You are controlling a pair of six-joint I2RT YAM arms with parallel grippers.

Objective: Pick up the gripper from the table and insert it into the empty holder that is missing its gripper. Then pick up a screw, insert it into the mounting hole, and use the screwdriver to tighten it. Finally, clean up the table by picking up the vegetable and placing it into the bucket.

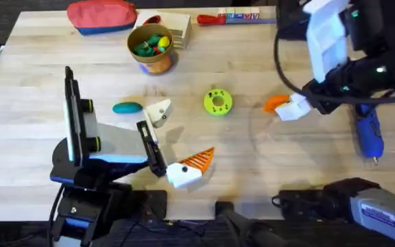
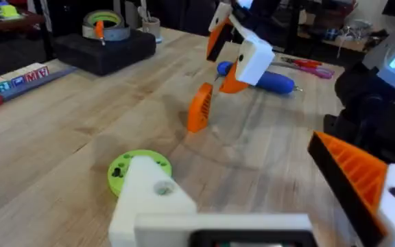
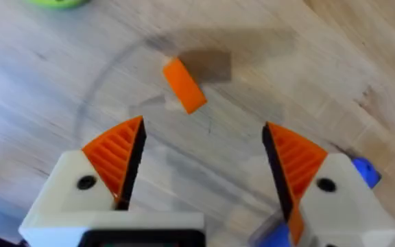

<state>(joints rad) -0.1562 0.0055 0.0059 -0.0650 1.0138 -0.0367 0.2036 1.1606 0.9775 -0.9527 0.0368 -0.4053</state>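
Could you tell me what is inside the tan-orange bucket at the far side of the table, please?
The bucket holds small colourful toy pieces: green, yellow and red ones are visible. Whatever lies beneath them, at the bottom, is covered.

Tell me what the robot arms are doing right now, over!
Right end effector open, above the loose orange gripper on the table. Left end effector has one orange pad, empty white holder opposite. Nothing blocking the pick.

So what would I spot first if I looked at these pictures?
Probably the loose orange gripper lying on the table, right under the right gripper, which hangs open above it. Then the lime-green disc mid-table, and the bright blue screwdriver at the right.
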